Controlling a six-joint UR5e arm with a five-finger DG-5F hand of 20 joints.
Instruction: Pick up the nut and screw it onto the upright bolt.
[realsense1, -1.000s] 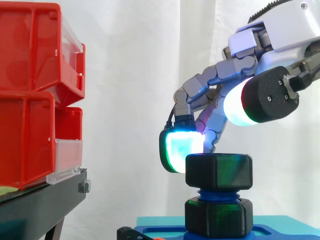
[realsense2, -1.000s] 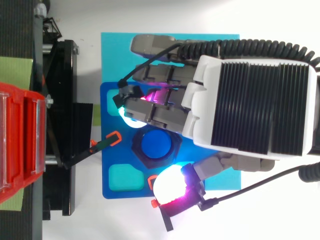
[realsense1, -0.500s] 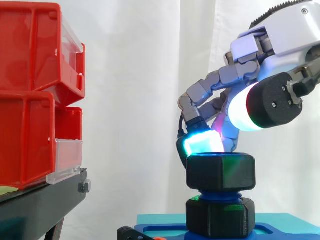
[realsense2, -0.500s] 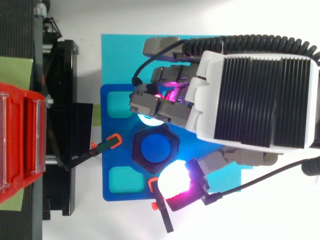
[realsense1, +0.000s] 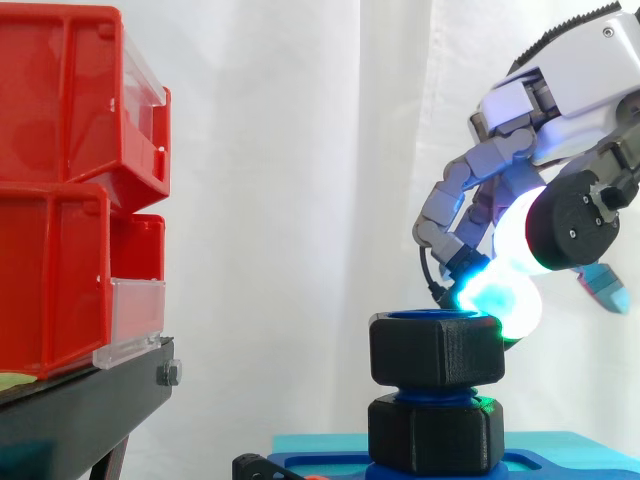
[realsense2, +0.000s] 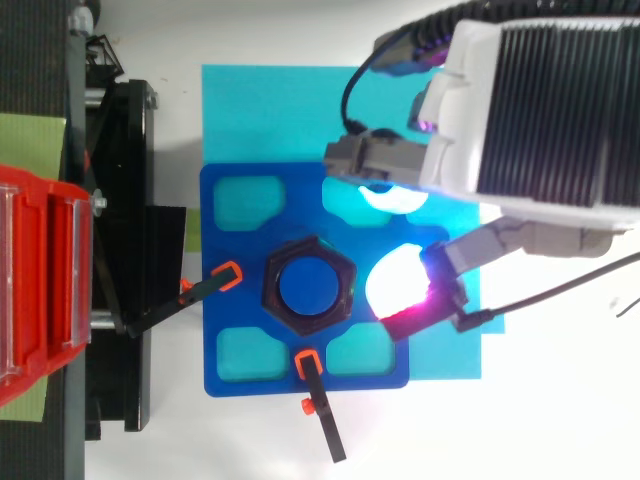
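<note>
White curtain backs the whole set-up. The black hex nut is on the upright blue bolt, riding high, with the bolt's top about level with its upper face. A band of blue thread shows under the nut, so I judge it started but not run down. Below that band a second black hex collar grips the bolt's foot, seemingly to keep it upright and stop it turning. The collar sits at the middle of a blue fixture plate with teal pockets around the bolt. Two orange-tipped clamps press on the plate, one on the bins' side of the bolt and one at the plate's edge just past the nut. They are likely there so that twisting does not drag the plate over the teal mat beneath.

Beyond the nut, on the side away from the bins, the hand hangs with nothing in it. Its fingers are bent but loose and parted from the thumb. One glowing fingertip is off to one side of the nut and the thumb pad is just beside it. Whether that pad brushes the nut cannot be told. This looks like a release between turns, the hand placed for a fresh grip.

Well apart from the bolt, red bins stand stacked on a black stand.
</note>
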